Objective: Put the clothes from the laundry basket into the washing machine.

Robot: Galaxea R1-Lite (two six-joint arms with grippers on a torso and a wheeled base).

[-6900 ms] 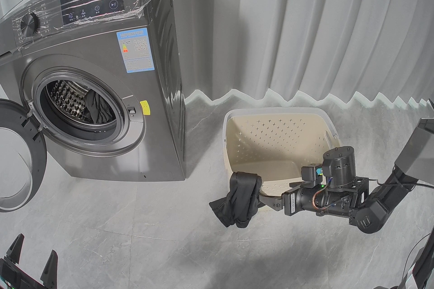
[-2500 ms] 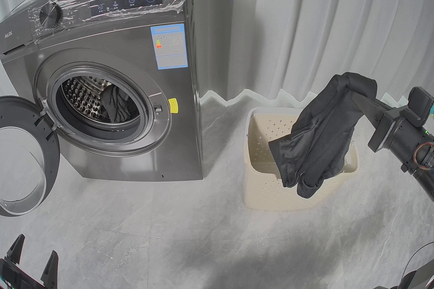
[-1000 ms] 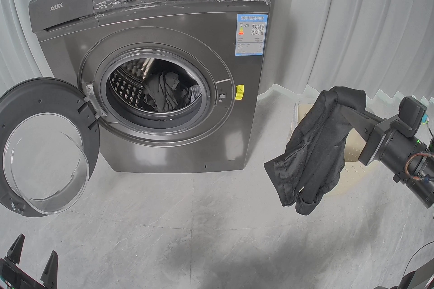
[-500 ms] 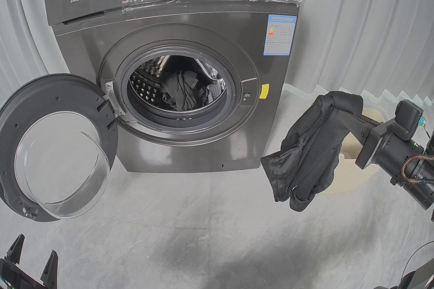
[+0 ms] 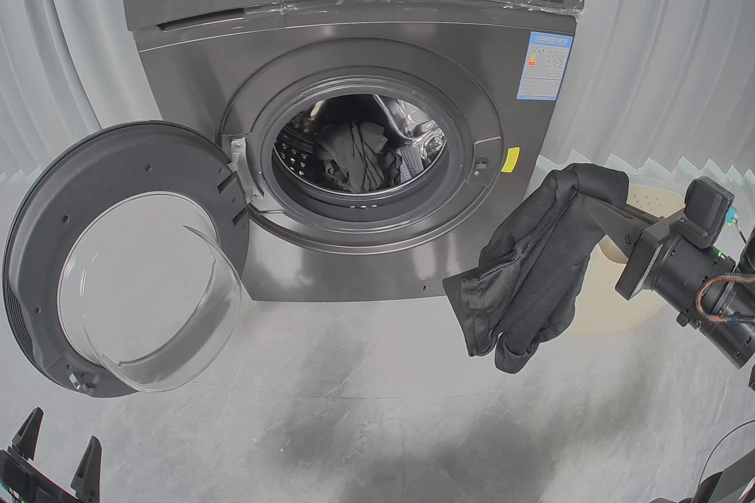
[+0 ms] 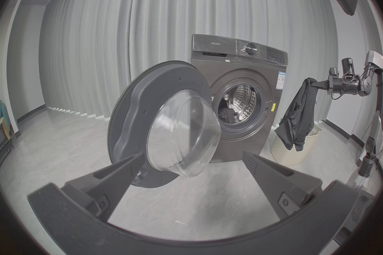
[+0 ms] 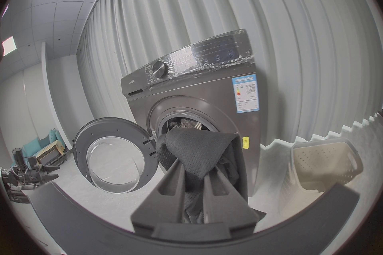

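Note:
The grey washing machine [image 5: 197, 72] faces me with its round door [image 5: 118, 245] swung open to the left. Dark clothes [image 5: 354, 155] lie in the drum. My right gripper [image 5: 612, 204] is shut on a black garment [image 5: 543, 261], which hangs in the air to the right of the machine's front. Seen from the right wrist, that gripper [image 7: 196, 166] pinches the garment [image 7: 195, 148] in line with the drum opening. The cream laundry basket [image 5: 621, 296] stands on the floor behind the garment. My left gripper [image 5: 63, 430] is low at the near left, open and empty.
White curtains [image 5: 668, 56] hang behind the machine and basket. The open door [image 6: 159, 120] juts out over the grey tile floor [image 5: 354, 410] close to my left gripper [image 6: 192, 157]. In the right wrist view the basket [image 7: 325, 164] looks empty.
The head camera has turned, bringing the washing machine to the middle of the view. The right gripper lifted the black garment from the basket's rim and carried it toward the machine.

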